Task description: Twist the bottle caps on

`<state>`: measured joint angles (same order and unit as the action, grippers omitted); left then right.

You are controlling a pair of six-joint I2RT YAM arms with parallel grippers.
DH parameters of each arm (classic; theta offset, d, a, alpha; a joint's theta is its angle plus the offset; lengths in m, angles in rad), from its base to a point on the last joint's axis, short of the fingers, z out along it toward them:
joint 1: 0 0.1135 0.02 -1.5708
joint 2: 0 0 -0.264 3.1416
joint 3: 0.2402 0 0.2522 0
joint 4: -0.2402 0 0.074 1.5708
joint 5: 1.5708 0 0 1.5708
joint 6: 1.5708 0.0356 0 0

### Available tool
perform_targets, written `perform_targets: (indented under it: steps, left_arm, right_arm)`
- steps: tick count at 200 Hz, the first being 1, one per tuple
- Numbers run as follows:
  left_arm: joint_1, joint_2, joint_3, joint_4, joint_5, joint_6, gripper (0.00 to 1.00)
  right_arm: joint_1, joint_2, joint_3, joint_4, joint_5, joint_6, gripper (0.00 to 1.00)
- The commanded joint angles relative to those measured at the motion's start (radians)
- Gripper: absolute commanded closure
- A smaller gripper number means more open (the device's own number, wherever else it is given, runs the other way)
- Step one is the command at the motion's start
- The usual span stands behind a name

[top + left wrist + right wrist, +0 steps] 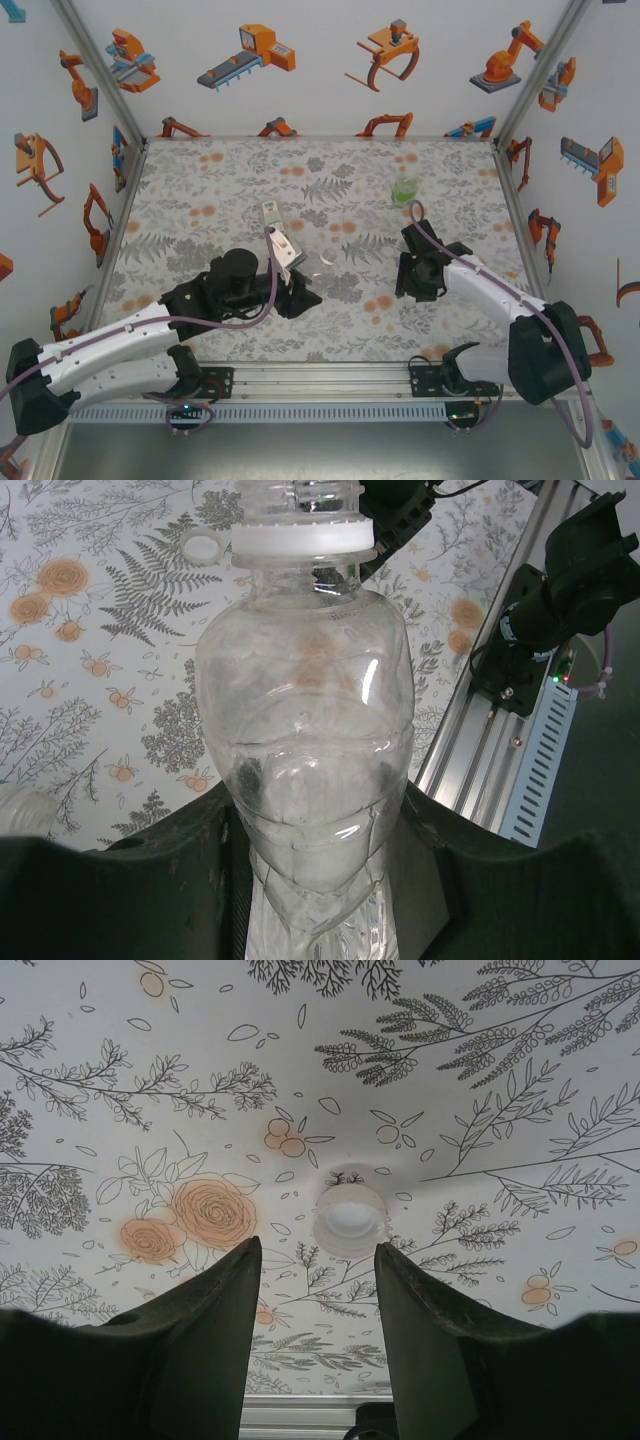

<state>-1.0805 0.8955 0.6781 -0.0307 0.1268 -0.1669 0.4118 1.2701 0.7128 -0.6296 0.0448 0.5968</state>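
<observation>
The left end effector (320, 870) pinches the lower body of a plain clear bottle (305, 700), with a finger pressed against each side. The bottle's threaded neck (300, 492) is bare above its white collar. The right end effector (317, 1248) hangs low over the bench (520, 1080) with its fingers spread and nothing between them. A white cap (349, 1220) lies flat on the bench just beyond the fingertips. In the top view the two end effectors stand apart, the left (297, 292) and the right (420, 272).

The step in hand looks like picking up the cap. To do it well, the right end effector should advance until the cap sits centred between the fingers. It should then close across the rim, low enough to catch it without scraping the bench. The cap is small and shallow, so an off-centre pinch would likely flick it away. I cannot tell which face is up, and the open side must face the neck before it goes on. The left grip should be firm enough that the thin-walled bottle does not turn, yet not so hard that it buckles.
</observation>
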Motion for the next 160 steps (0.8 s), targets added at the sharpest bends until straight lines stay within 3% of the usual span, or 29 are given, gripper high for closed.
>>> perform_targets:
  steps: [1,160]
  left_arm:
    - [-0.006,-0.001,-0.009,0.011,-0.004,-0.007,1.0]
    - [-0.004,-0.013,-0.003,0.006,-0.019,-0.003,1.0]
  right_arm:
    - [-0.009,0.009,-0.009,0.008,0.009,-0.023,0.52]
    - [-0.024,0.039,-0.046,0.037,-0.001,-0.03,0.52]
